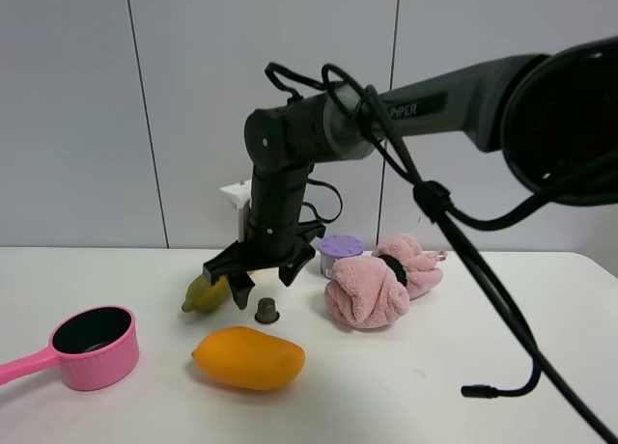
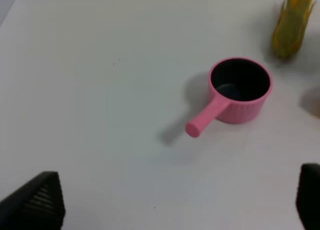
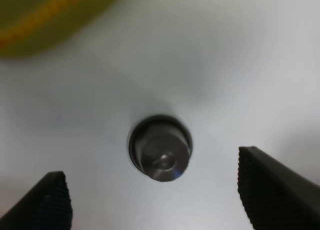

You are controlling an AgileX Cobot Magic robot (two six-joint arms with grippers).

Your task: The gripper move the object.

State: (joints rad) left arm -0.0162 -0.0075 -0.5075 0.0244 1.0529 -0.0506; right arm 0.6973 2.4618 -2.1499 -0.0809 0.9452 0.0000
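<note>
A tiny dark metallic coffee capsule (image 1: 266, 312) stands on the white table (image 1: 406, 386), just behind the orange mango (image 1: 248, 358). My right gripper (image 1: 265, 283) hangs directly above it, open and empty, its fingers spread to either side. In the right wrist view the capsule (image 3: 160, 148) sits rim-down between the two black fingertips (image 3: 270, 187), apart from both. My left gripper (image 2: 175, 202) is open and empty above bare table, only its fingertips (image 2: 37, 200) showing.
A pink saucepan (image 1: 92, 347) sits at the front left, also in the left wrist view (image 2: 235, 92). A green-yellow fruit (image 1: 206, 292) lies left of the capsule. A purple-lidded cup (image 1: 340, 252) and a pink towel (image 1: 379, 280) are at the right. A black cable (image 1: 502, 319) hangs across the right.
</note>
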